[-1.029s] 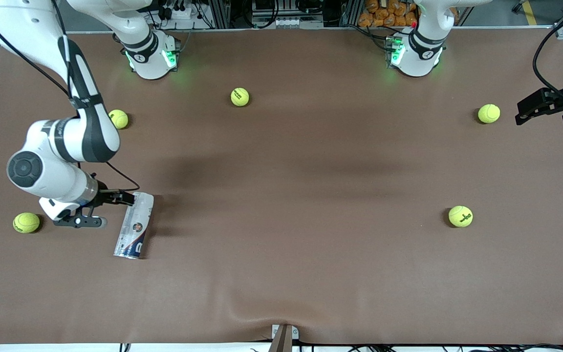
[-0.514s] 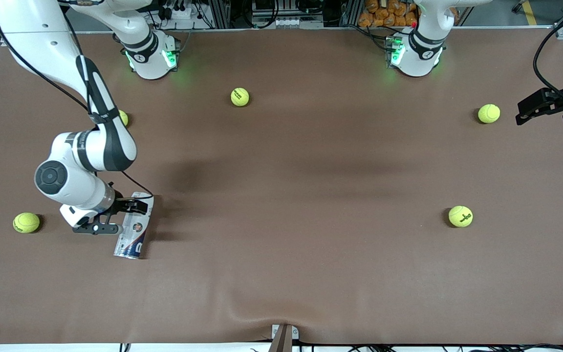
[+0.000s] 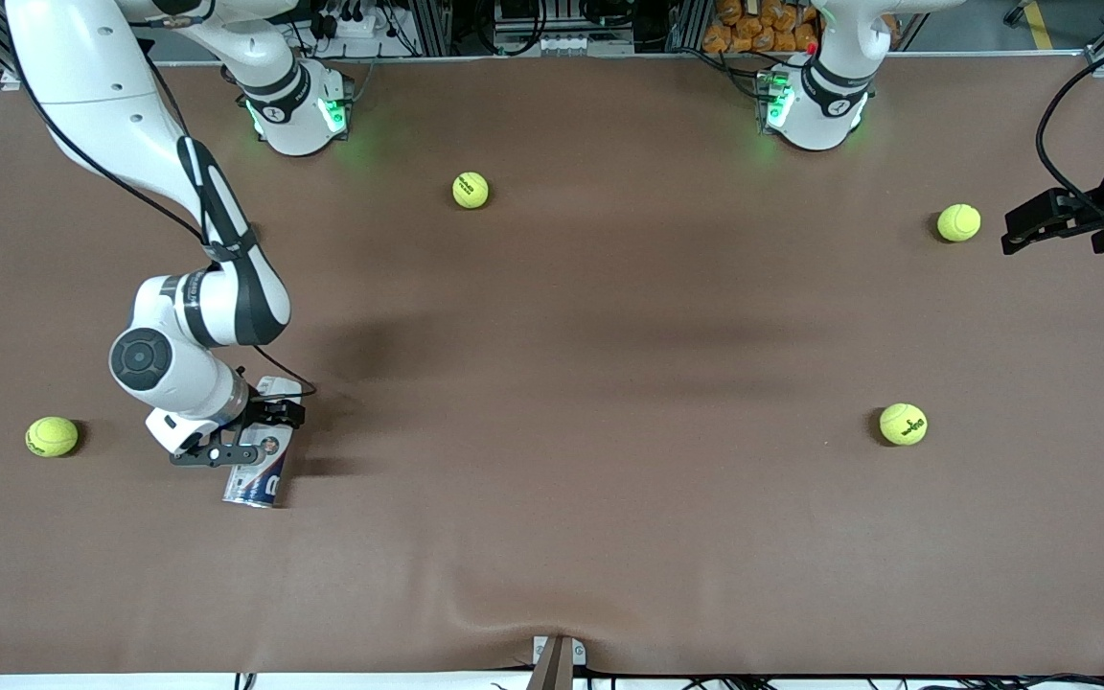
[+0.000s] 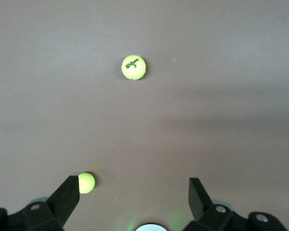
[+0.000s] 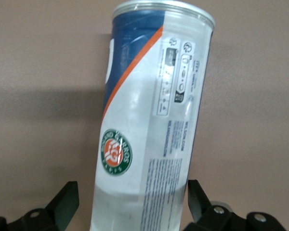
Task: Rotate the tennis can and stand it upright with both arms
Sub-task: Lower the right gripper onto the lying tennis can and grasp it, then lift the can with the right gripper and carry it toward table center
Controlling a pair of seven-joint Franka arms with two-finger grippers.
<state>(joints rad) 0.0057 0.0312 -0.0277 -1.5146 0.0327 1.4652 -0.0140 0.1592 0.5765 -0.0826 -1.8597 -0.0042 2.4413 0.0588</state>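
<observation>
The tennis can (image 3: 258,476) lies on its side on the brown table toward the right arm's end, its blue end nearer the front camera. My right gripper (image 3: 263,433) is open and low over the can's clear, white end, one finger on each side of it. In the right wrist view the can (image 5: 149,120) fills the space between the open fingers (image 5: 66,201) of the right gripper (image 5: 132,198). My left gripper (image 3: 1012,233) is open and empty, up over the left arm's end of the table; its wrist view shows it (image 4: 135,192) holding nothing.
Yellow-green tennis balls lie about: one (image 3: 52,436) beside the right gripper toward the table's end, one (image 3: 471,190) near the bases, one (image 3: 958,222) by the left gripper, one (image 3: 903,424) nearer the camera. The left wrist view shows two balls (image 4: 134,67) (image 4: 86,183).
My right arm has moved over the can, so its open fingers now straddle the can's clear end and the arm hides a ball. The left gripper shifted slightly. The can has not moved.
</observation>
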